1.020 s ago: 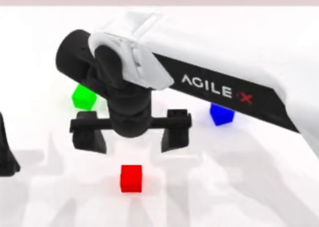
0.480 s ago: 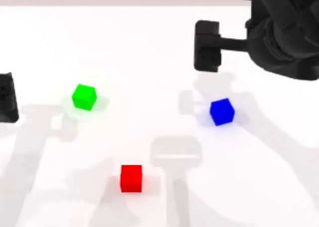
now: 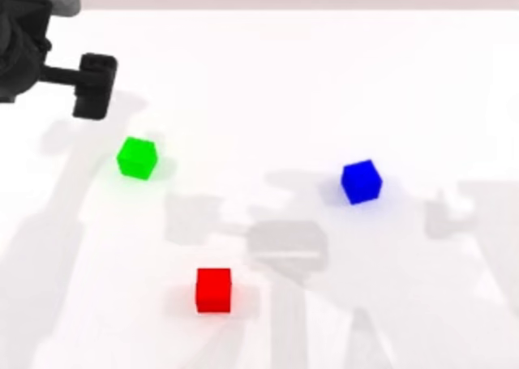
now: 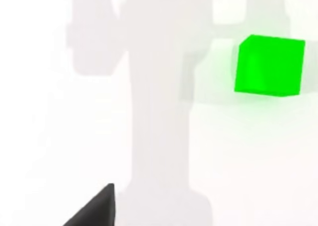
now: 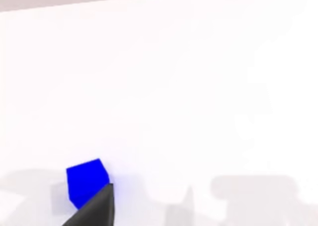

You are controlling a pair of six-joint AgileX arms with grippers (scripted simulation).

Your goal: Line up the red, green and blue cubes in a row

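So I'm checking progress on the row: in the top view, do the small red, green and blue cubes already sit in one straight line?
No, the red cube sits well nearer than the green cube and blue cube, forming a triangle.

Green cube [image 3: 136, 158] lies left, blue cube [image 3: 361, 182] right, red cube [image 3: 213, 289] nearer, between them; all apart, unaligned.

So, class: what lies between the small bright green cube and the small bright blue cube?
Nothing: between green cube and blue cube, top view shows bare table.
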